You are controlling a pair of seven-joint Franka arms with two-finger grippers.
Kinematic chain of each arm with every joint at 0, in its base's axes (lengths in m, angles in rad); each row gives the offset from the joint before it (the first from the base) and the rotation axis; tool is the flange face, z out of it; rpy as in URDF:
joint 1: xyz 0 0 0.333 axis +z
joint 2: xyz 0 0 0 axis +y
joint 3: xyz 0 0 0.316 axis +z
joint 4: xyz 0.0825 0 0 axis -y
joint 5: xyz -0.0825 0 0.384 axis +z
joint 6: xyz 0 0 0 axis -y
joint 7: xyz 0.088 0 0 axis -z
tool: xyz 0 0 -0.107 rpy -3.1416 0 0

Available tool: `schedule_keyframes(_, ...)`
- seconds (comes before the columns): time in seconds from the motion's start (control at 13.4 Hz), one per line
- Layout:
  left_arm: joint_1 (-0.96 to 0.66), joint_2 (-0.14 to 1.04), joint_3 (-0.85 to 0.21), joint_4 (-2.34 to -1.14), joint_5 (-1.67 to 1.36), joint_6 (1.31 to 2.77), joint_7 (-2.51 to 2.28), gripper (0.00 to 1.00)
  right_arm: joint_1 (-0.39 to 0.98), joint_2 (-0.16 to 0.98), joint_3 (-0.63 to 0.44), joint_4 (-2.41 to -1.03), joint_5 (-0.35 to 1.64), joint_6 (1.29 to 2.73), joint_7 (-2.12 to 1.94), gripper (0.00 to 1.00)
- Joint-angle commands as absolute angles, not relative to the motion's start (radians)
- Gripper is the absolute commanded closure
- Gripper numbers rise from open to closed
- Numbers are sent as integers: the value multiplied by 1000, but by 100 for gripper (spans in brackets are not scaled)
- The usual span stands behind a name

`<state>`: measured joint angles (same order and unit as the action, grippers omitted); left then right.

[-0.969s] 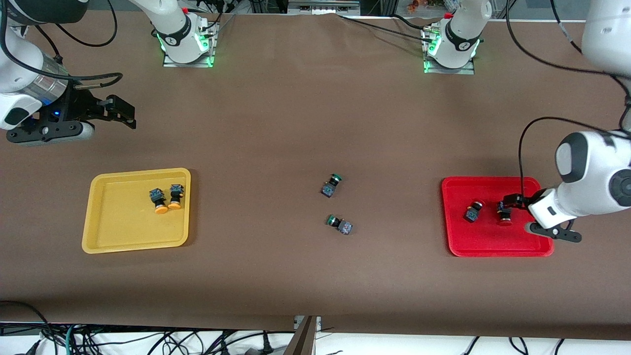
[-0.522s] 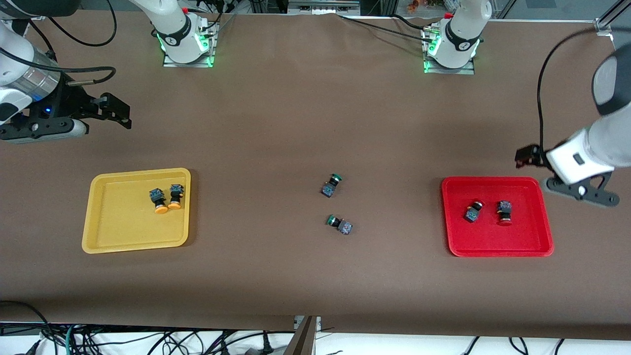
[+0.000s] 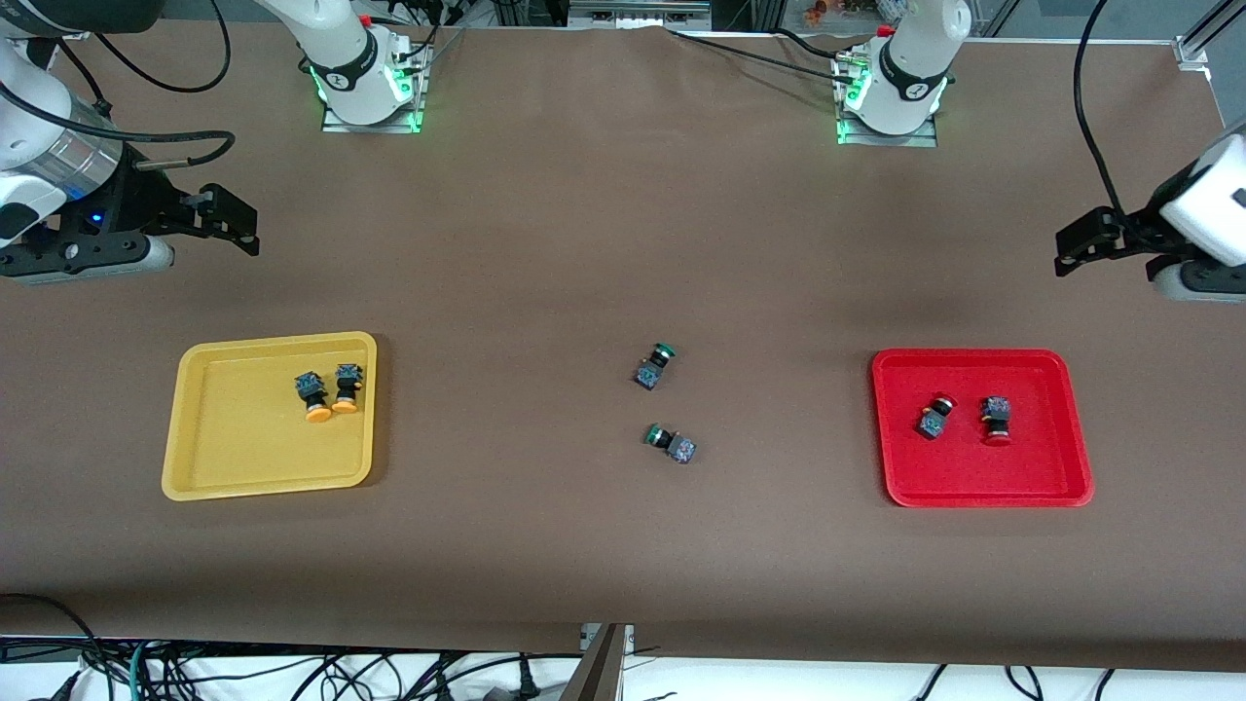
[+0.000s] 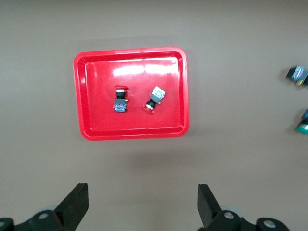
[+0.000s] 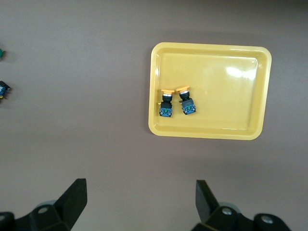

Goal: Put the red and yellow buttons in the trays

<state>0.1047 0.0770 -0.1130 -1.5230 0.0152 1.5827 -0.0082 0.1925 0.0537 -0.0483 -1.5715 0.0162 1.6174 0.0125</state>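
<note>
The red tray [image 3: 978,487] holds two red buttons [image 3: 934,419] [image 3: 995,421], both lying on their sides. The yellow tray [image 3: 243,458] holds two yellow buttons [image 3: 311,397] [image 3: 346,387], side by side. My left gripper [image 3: 1071,248] is open and empty, up over bare table at the left arm's end. Its wrist view looks down past the gripper [image 4: 143,211] on the red tray [image 4: 96,130] and red buttons [image 4: 120,98] [image 4: 154,98]. My right gripper [image 3: 238,224] is open and empty over bare table. Its wrist view shows the gripper [image 5: 142,207], yellow tray [image 5: 226,96] and yellow buttons [image 5: 165,103] [image 5: 186,102].
Two green-capped buttons [image 3: 654,367] [image 3: 672,443] lie on the brown table [image 3: 545,545] midway between the trays. They also show at the edge of the left wrist view [image 4: 297,75] [image 4: 303,122]. Arm bases stand along the table's edge farthest from the front camera.
My left gripper has let go of a red button in the red tray, risen and drawn away toward the left arm's end. The right gripper has barely moved.
</note>
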Motion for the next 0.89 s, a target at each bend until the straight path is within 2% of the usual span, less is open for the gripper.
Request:
schedule_keyframes(0.0, -27, 12, 24, -1608, -18, 1628, -41, 0, 181, 57, -40, -1559, -2, 1608, -3, 0)
schedule_keyframes(0.82, -54, 18, 34, -1611, 32, 1612, 14, 0, 183, 61, -37, -1559, -2, 1608, -3, 0)
